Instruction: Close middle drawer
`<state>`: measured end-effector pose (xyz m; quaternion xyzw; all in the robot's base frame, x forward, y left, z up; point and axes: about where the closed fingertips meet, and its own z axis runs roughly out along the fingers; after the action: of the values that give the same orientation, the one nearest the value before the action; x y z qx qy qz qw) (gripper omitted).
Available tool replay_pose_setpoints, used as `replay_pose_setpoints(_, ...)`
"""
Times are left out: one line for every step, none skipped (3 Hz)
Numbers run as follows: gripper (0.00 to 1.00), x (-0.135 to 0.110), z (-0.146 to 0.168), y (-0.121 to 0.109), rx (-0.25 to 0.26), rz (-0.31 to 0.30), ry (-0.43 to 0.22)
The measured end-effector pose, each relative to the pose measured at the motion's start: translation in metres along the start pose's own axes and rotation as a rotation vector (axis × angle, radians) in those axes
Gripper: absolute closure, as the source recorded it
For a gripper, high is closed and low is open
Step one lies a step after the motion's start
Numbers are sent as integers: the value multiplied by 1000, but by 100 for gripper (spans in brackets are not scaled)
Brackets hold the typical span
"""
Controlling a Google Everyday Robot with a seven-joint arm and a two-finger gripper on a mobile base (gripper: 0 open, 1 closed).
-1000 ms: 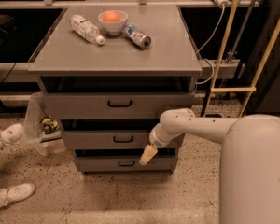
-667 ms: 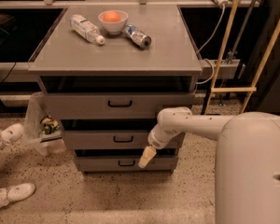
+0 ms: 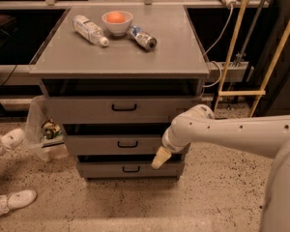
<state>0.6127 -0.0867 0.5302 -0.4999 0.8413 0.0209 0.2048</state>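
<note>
The middle drawer is sitting slightly pulled out at mid-height of the cabinet; the gripper is hanging before the cabinet's front, right of centre, by the drawer's lower edge, clenched or released I cannot tell; a bowl is resting on the cabinet's top

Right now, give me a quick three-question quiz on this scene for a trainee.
1. True or false: the gripper hangs low in front of the cabinet, by the right part of the middle drawer.
2. What is in the bowl on the cabinet top? A) an orange round thing B) a spoon C) nothing
3. Fill in: left of the bowl in the view lies a clear plastic ___.
Key: 1 true; 2 A; 3 bottle.
</note>
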Motion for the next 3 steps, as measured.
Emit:
replay_pose_setpoints(0,-36,-51,4,150,-112,-75)
replay_pose_setpoints(0,-33,-102,44,225,-214,-72)
replay_pose_setpoints(0,45,-161,82,329,-187,73)
